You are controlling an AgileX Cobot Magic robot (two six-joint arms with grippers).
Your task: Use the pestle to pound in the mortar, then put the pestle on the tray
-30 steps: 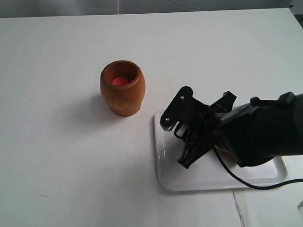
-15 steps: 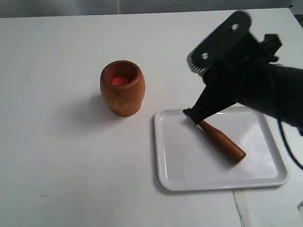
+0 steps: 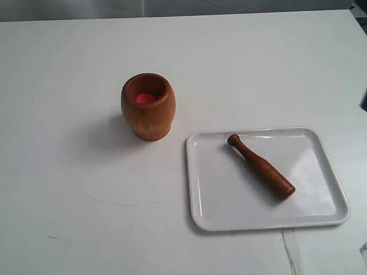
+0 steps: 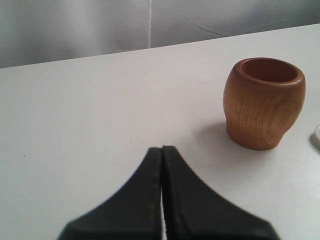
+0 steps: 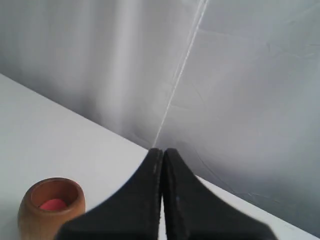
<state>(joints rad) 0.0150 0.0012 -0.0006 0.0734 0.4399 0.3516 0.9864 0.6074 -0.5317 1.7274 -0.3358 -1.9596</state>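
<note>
The reddish-brown mortar point(image 3: 148, 106) stands upright on the white table, its red-pink inside showing; it also appears in the left wrist view point(image 4: 263, 102) and the right wrist view point(image 5: 50, 209). The dark-brown pestle point(image 3: 261, 167) lies diagonally on the white tray point(image 3: 212, 200), knob end toward the mortar. My left gripper point(image 4: 162, 148) is shut with nothing in it, some way back from the mortar. My right gripper point(image 5: 163, 150) is shut and empty, raised well above the table and looking toward the grey backdrop. Only part of my right arm shows in the exterior view.
A grey curtain point(image 5: 240, 75) with a seam hangs behind the far table edge. A thin pale strip point(image 3: 289, 252) lies on the table just in front of the tray. A dark sliver point(image 3: 364, 100) shows at the right edge of the exterior view.
The right arm let go of the pestle on the tray, rose and withdrew to the right, almost out of the exterior view. The pestle now lies free on the tray.
</note>
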